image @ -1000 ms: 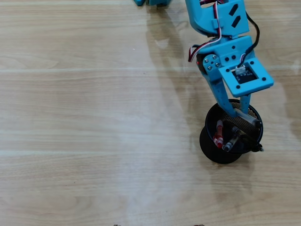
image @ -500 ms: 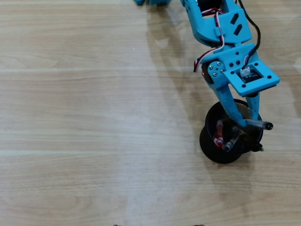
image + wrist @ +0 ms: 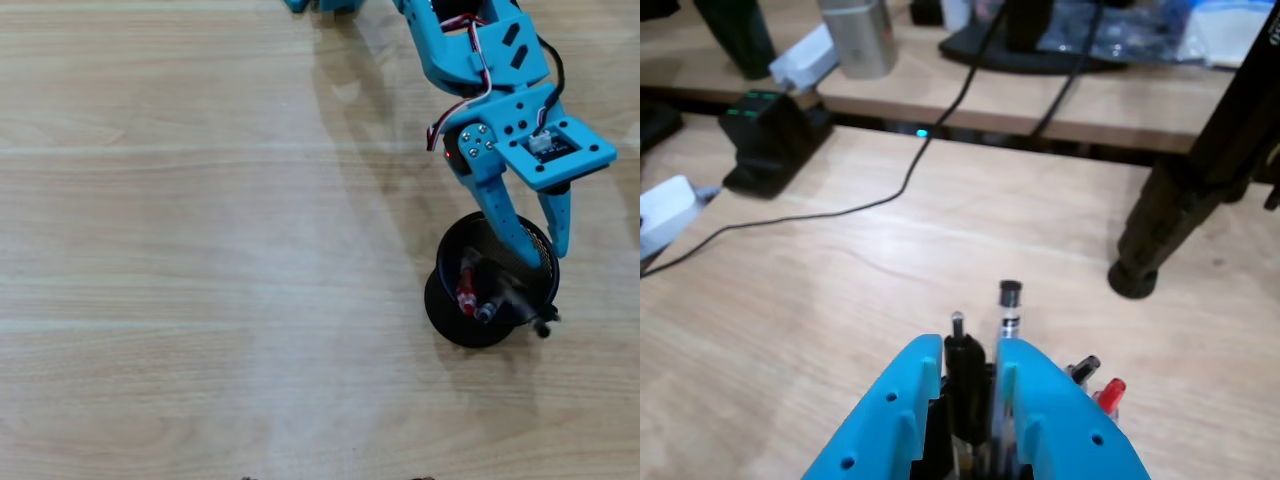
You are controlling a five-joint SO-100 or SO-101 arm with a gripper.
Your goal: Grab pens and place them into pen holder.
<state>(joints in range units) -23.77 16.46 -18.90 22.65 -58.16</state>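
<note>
Pens stand together inside the holder point(image 3: 445, 300), a black mesh cup near the right edge of the desk point(image 3: 200, 250) in the overhead view. The red pen point(image 3: 465, 292) leans against the cup's left inner wall, with a grey-tipped pen point(image 3: 486, 311) just beside it. Dark pen ends point(image 3: 541, 322) poke out over the rim at lower right.

The blue arm point(image 3: 480, 60) reaches down from the top of that view, and its gripper point(image 3: 545, 255) hangs over the cup's upper right rim, the two fingers spread apart with mesh showing between them. Nothing is clamped between the tips as far as the overhead view shows.

In the wrist view the blue fingers point(image 3: 905, 415) frame a narrow gap at the bottom edge. Two pen tops rise in that gap: a black one point(image 3: 960, 360) and a clear-barrelled one with a black end point(image 3: 1009, 305). To the right of the fingers, a black tip point(image 3: 1085, 367) and a red tip point(image 3: 1110, 392) show. Whether the fingers touch the pens in the gap cannot be told. Beyond, a black cable point(image 3: 880, 200) crosses the desk and a black stand foot point(image 3: 1160, 240) sits at right.
</note>
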